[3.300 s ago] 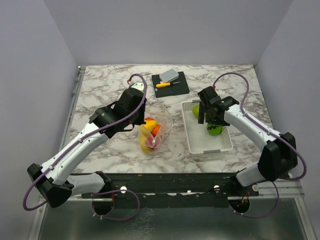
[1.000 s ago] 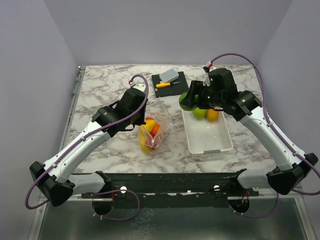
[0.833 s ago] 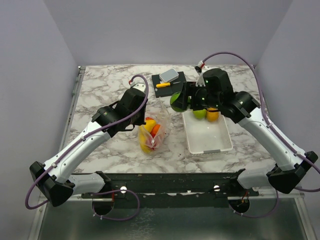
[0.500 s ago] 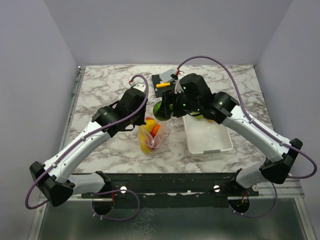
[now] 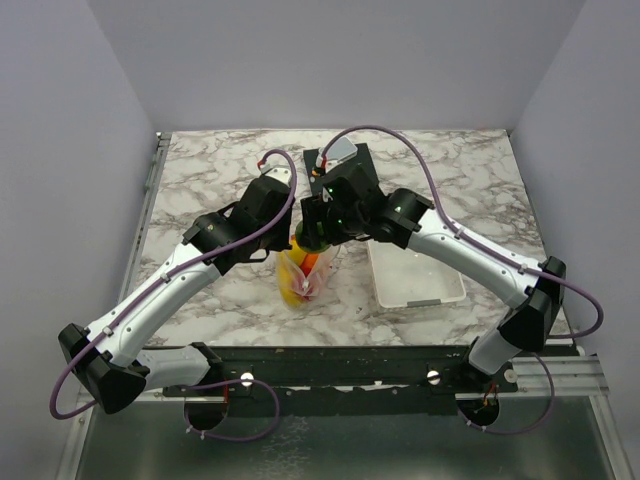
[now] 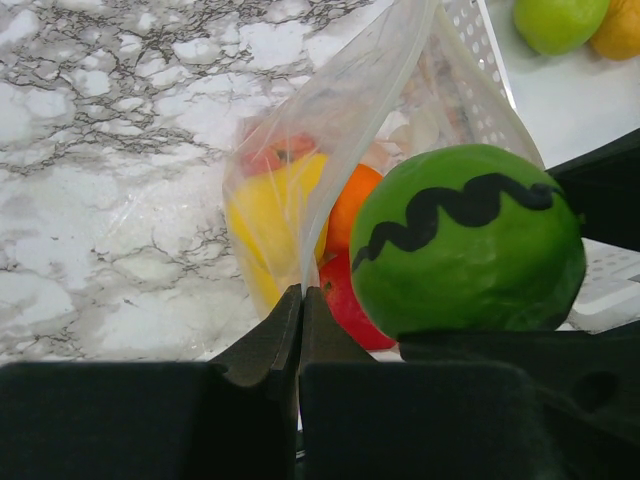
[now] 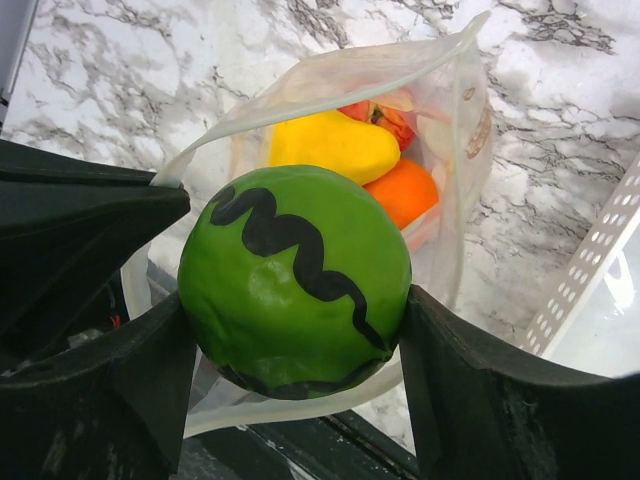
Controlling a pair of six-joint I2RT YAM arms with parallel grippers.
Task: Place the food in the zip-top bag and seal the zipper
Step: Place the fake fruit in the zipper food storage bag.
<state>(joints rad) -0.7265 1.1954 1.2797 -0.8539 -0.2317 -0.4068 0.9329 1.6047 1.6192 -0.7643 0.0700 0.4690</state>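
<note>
Centre of the top view: the right gripper (image 7: 300, 345) clamps a green striped fruit (image 7: 300, 265) above the zip-top bag (image 7: 455, 150), at its open mouth. The left gripper (image 6: 301, 325) pinches the bag's rim (other fruits (image 7: 330, 145) inside show only partly).

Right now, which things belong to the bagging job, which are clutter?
Job: green striped fruit; zip-top bag; yellow fruit and orange fruit inside it; green fruit in the white basket.
Clutter: that basket itself; black board.
</note>
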